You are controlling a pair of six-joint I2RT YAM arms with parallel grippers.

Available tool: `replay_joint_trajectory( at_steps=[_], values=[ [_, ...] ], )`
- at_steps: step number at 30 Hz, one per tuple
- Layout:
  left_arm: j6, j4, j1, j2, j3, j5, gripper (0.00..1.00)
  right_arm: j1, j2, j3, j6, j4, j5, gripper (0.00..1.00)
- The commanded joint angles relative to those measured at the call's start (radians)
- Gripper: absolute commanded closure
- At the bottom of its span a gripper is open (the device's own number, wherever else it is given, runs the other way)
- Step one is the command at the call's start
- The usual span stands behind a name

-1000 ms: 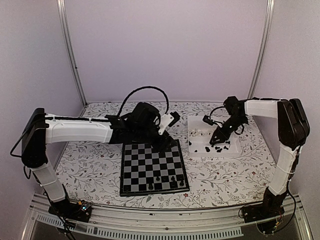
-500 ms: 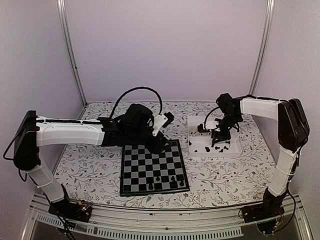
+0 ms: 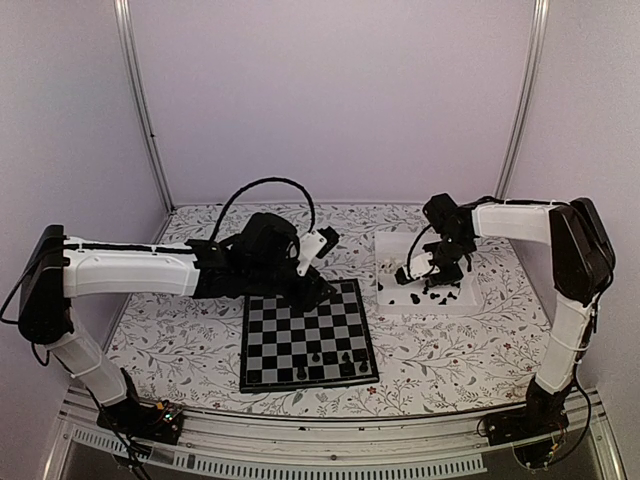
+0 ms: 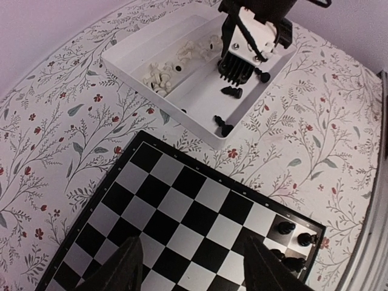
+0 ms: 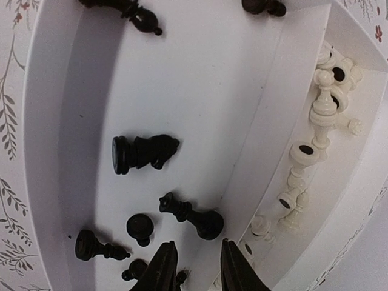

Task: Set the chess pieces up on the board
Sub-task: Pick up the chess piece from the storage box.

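Observation:
The chessboard (image 3: 308, 335) lies in front of the arms, and a few black chess pieces (image 3: 345, 358) stand near its front right corner. My left gripper (image 3: 318, 290) hovers over the board's far edge. In the left wrist view it (image 4: 195, 260) is open and empty above the checks (image 4: 182, 212). My right gripper (image 3: 425, 275) is down in the white tray (image 3: 440, 306). In the right wrist view it (image 5: 197, 254) is open, with a black piece (image 5: 193, 217) lying just ahead of its tips. A black knight (image 5: 142, 153) lies further ahead.
The tray's divider (image 5: 273, 121) separates the loose black pieces from a row of white pieces (image 5: 315, 139). The tray wall (image 4: 154, 100) sits close beyond the board's far corner. Floral tablecloth surrounds the board.
My right gripper has turned well round inside the tray, almost on the spot. My left arm has drawn back a little to the left over the board's far edge.

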Motion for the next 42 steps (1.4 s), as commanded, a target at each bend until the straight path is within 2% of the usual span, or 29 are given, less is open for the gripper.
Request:
replay_joint_trajectory(
  at_steps=[1, 22, 29, 34, 42],
  values=[
    [-0.016, 0.025, 0.012, -0.027, -0.014, -0.016, 0.42, 0.003, 0.033, 0.005, -0.065, 0.015, 0.033, 0.72],
    [-0.031, 0.028, 0.012, -0.016, -0.015, -0.002, 0.42, 0.013, 0.112, -0.013, -0.059, 0.033, 0.068, 0.70],
    [-0.033, 0.050, 0.012, -0.013, -0.024, 0.002, 0.41, 0.019, 0.115, 0.063, 0.003, -0.073, 0.003, 0.70],
    [-0.034, 0.052, 0.012, 0.003, -0.019, 0.025, 0.42, 0.015, 0.142, 0.071, 0.045, -0.088, 0.045, 0.69],
    [-0.025, 0.044, 0.012, 0.000, -0.020, 0.026, 0.42, -0.039, 0.178, 0.133, 0.107, -0.176, 0.022, 0.66]
  ],
)
